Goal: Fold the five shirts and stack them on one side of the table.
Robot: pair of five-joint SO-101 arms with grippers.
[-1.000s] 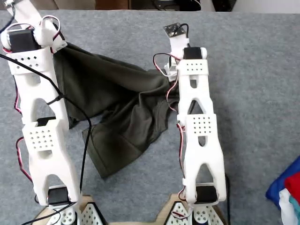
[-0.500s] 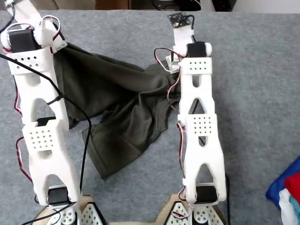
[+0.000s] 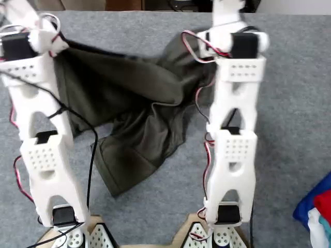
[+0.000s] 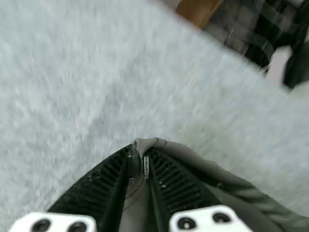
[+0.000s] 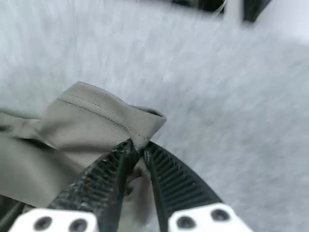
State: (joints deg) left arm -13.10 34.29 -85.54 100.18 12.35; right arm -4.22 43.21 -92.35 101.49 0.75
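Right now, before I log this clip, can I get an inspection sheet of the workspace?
Surface: grey table, felt-like.
Job's things: olive shirt, edge pinched by both grippers, rest rumpled on the table.
Clutter: fabric pile, blue, red, white, at the right edge; perhaps shirts.
Grippers: left gripper shut on the shirt; right gripper shut on the shirt.
Cables: red and white wires along both arms; black cable crosses the shirt.
Surroundings: wood panel beyond the far edge.

text: none legible | labels: none | numbers: none | signs: none
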